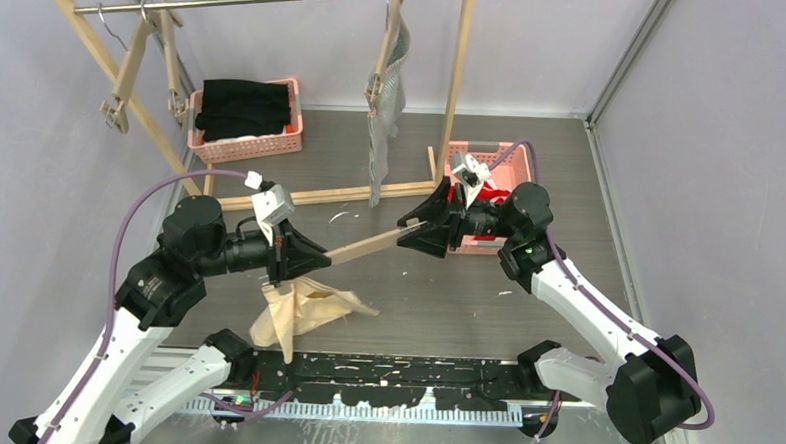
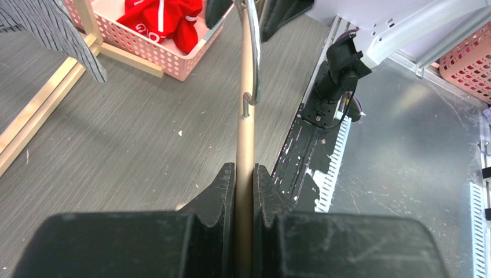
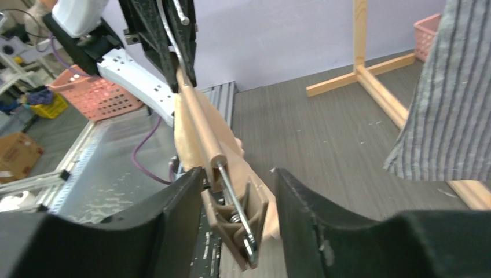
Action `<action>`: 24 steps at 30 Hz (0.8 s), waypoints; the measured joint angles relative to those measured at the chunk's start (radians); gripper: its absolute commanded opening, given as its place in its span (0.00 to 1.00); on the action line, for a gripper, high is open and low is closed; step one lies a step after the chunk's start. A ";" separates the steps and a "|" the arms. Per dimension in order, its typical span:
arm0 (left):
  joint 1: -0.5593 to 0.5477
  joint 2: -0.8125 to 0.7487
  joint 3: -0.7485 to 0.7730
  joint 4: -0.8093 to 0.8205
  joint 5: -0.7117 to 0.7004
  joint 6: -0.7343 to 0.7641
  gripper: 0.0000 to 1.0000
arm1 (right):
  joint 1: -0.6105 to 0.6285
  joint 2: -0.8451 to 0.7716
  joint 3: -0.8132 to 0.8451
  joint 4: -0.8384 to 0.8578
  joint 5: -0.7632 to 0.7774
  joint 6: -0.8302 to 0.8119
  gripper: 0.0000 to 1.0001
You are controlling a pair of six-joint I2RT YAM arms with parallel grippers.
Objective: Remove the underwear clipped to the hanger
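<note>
I see cream-beige briefs (image 1: 305,313) under the pale tan hanger (image 1: 368,246). At twelve o'clock hang grey briefs (image 1: 380,146) with fine dark stripes. At two o'clock, red briefs (image 2: 165,20) with white lettering lie in a pink basket (image 2: 168,58); black clothes (image 1: 244,110) fill a second pink basket (image 1: 242,147) at eleven. The floor (image 1: 445,304) is grey wood-grain.
</note>
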 measured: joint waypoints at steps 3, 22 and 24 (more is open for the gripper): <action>-0.001 0.006 -0.003 0.027 0.001 -0.018 0.00 | 0.004 0.000 0.000 0.000 0.040 -0.003 0.85; 0.002 -0.029 -0.242 0.576 -0.017 -0.332 0.00 | 0.120 0.030 -0.132 0.380 0.387 0.143 0.96; -0.002 -0.043 -0.278 0.648 -0.026 -0.370 0.00 | 0.141 0.030 -0.148 0.431 0.425 0.155 0.95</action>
